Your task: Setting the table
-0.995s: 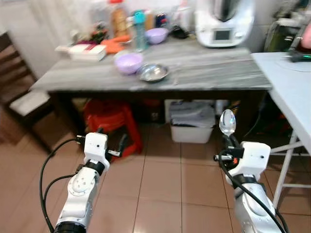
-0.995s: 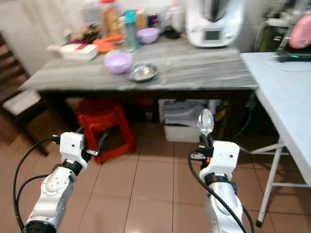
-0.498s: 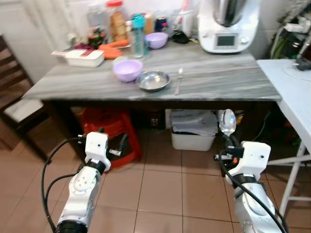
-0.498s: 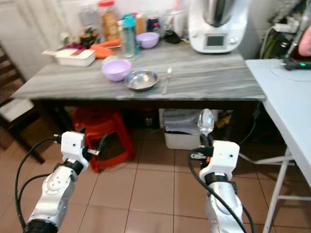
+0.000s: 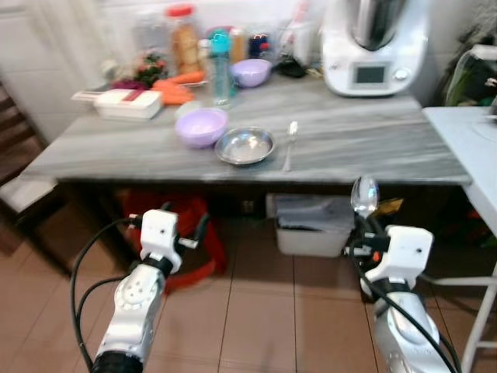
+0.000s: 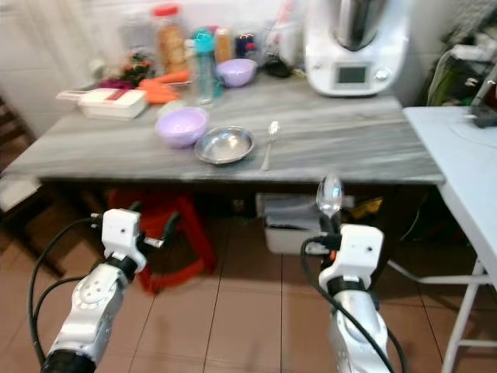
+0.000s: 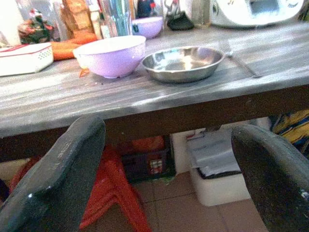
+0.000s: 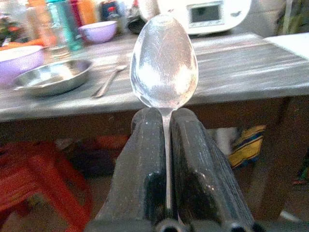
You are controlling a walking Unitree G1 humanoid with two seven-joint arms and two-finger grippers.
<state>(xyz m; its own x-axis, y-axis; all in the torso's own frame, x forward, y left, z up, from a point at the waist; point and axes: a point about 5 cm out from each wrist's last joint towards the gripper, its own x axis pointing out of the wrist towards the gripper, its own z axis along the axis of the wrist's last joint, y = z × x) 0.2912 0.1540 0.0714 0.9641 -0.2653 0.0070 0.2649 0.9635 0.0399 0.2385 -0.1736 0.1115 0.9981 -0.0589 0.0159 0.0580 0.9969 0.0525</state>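
**Spoon held level short of the tabletop's front edge**

The right claw (image 6: 329,220) is clamped on the handle of a spoon (image 8: 164,60), whose long axis lies about level with the bowl pointing forward, a little higher than the front edge of the grey tabletop (image 5: 373,144) and short of it. The left claw (image 5: 180,225) has its fingers (image 7: 63,179) spread wide apart and holds nothing, low before the same edge. On the tabletop, near the middle of its front edge, a steel dish (image 5: 245,145) sits just beside a lilac bowl (image 5: 201,127). A second spoon (image 5: 290,144) lies flat beside the dish, its long axis running from front to back. A white kitchen machine (image 5: 374,43) stands at the back right corner.
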